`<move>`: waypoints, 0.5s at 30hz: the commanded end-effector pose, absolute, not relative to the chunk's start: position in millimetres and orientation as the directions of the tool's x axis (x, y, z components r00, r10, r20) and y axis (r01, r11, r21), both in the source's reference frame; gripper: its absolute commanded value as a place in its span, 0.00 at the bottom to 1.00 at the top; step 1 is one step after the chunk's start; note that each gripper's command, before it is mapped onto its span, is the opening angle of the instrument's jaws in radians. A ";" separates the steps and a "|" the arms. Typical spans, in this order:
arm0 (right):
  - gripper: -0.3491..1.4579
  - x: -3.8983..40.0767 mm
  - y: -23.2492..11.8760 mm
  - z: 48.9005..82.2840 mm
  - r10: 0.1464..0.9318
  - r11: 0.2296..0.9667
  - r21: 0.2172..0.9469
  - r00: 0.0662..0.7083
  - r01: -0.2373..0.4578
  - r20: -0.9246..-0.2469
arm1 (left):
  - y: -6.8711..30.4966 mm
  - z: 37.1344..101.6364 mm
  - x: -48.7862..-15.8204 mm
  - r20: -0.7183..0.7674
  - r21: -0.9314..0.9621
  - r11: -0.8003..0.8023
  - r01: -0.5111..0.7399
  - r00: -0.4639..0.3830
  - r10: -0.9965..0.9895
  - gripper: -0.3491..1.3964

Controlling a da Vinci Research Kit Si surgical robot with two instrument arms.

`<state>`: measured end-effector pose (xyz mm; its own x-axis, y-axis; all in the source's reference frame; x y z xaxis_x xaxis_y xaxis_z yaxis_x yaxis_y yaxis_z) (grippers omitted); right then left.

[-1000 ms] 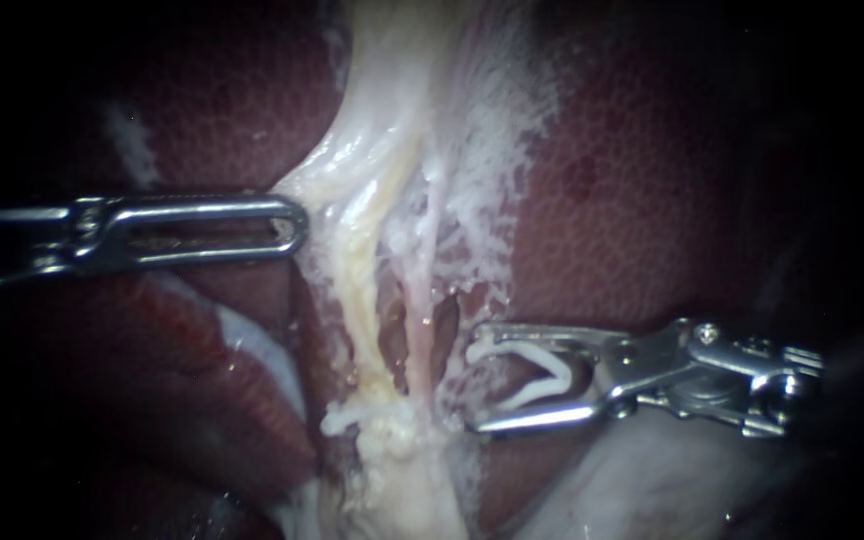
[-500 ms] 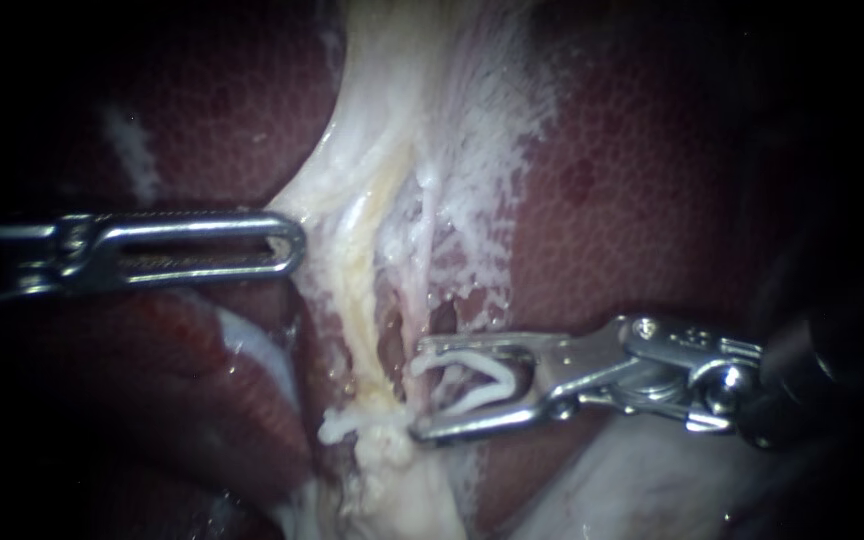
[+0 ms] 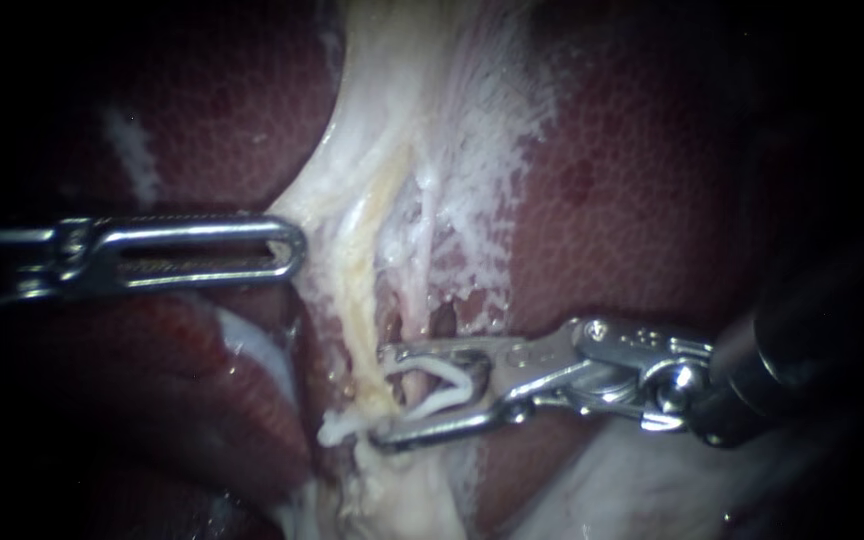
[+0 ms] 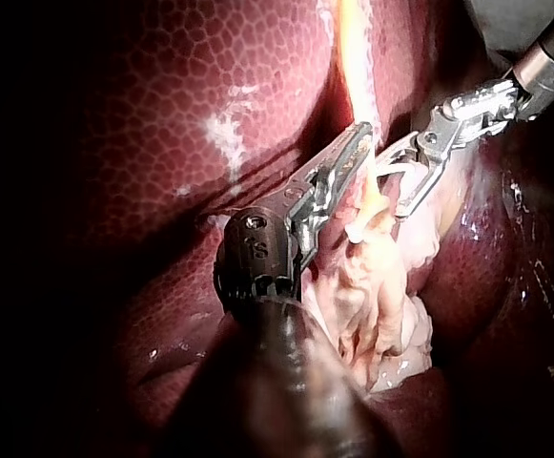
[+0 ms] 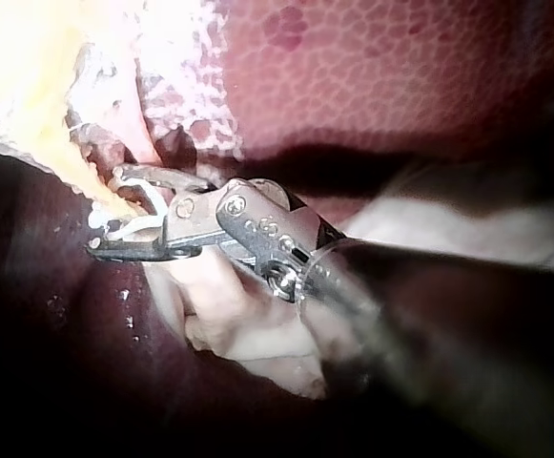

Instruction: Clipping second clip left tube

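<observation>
- Left instrument (image 3: 287, 247): jaws pressed together, pinching the edge of the pale tissue (image 3: 382, 150) and holding it taut over the liver (image 3: 632, 200).
- Right instrument (image 3: 382, 397): jaws stand apart, each bearing one leg of an open white clip (image 3: 447, 385).
- Left tube (image 3: 355, 295): yellowish, running down mid-field. A seated clip (image 3: 337, 428) crosses it low down. The right instrument's jaw tips lie just beside the tube, the upper one above the seated clip, the lower one about level with it.
- Recommended practice: advance until the tube lies wholly inside the white clip, with both tips showing past its far side. Hold the clip square across the tube, near the seated clip but apart from it.
- Caution: a thin strand (image 3: 420, 300) appears to sit within the spread jaws. Confirm what is enclosed before closing.
- The endoscope view shows the seated clip most clearly, and shows tube and strand side by side. It gives little sense of depth.
- The left wrist view shows the tube passing between the left instrument's tip and the right instrument's jaws.
- The right wrist view shows the gap between the jaws side-on. The tube's far side is hidden there, so full enclosure cannot be confirmed.
</observation>
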<state>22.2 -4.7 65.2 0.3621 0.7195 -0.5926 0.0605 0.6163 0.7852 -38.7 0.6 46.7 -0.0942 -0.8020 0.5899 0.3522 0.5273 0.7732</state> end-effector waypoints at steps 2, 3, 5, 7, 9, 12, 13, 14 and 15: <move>0.49 22.5 -4.8 65.3 0.717 0.618 0.784 0.365 0.062 -0.594 | 0.6 46.7 -38.7 0.590 0.773 0.527 0.354 -0.095 -0.802 0.00; 0.49 22.7 -4.9 65.4 0.720 0.614 0.787 0.365 0.061 -0.590 | 0.6 46.7 -38.7 0.590 0.773 0.527 0.354 -0.095 -0.802 0.00; 0.49 23.1 -5.0 65.5 0.719 0.614 0.786 0.366 0.063 -0.591 | 0.6 46.7 -38.7 0.590 0.773 0.527 0.354 -0.095 -0.802 0.00; 0.49 23.7 -5.1 65.5 0.720 0.610 0.790 0.368 0.069 -0.588 | 0.6 46.7 -38.8 0.590 0.773 0.527 0.354 -0.095 -0.802 0.00; 0.48 24.3 -5.3 65.4 0.720 0.606 0.792 0.371 0.078 -0.587 | 0.5 46.7 -38.8 0.590 0.772 0.527 0.355 -0.095 -0.802 0.00; 0.48 25.1 -5.7 65.2 0.726 0.593 0.801 0.375 0.082 -0.576 | 0.5 46.8 -38.9 0.591 0.772 0.527 0.355 -0.095 -0.801 0.00; 0.48 25.2 -5.7 65.2 0.729 0.589 0.804 0.376 0.083 -0.573 | 0.5 46.8 -38.9 0.591 0.772 0.527 0.355 -0.095 -0.801 0.00; 0.48 25.4 -5.8 65.1 0.728 0.589 0.804 0.377 0.086 -0.573 | 0.5 46.8 -38.9 0.591 0.772 0.527 0.355 -0.095 -0.801 0.00; 0.48 25.6 -5.8 65.0 0.727 0.589 0.804 0.377 0.087 -0.574 | 0.5 46.8 -38.9 0.591 0.772 0.527 0.355 -0.095 -0.801 0.00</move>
